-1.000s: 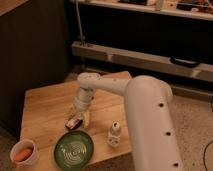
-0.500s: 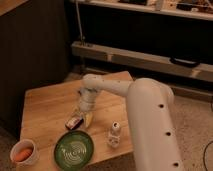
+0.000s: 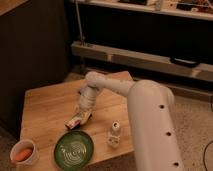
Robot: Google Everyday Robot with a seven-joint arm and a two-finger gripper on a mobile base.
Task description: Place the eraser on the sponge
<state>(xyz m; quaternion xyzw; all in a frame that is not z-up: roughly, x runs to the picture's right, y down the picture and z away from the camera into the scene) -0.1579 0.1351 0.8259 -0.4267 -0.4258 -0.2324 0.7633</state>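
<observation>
The eraser (image 3: 74, 121), a small black block with a white and reddish strip, lies on the wooden table (image 3: 47, 107) just behind the green plate. My gripper (image 3: 83, 114) points down at the eraser's right end, right over it or touching it. The white arm (image 3: 145, 115) reaches to it from the lower right. I see no sponge; it may be hidden under the gripper or the arm.
A round green plate (image 3: 74, 148) sits near the table's front edge. A small white bottle (image 3: 114, 134) stands to its right. A white bowl (image 3: 23, 153) holding something orange is at the front left corner. A dark shelf unit (image 3: 150, 55) runs behind the table.
The gripper has shifted slightly to the right over the eraser. The eraser, plate, bottle and bowl stay where they were.
</observation>
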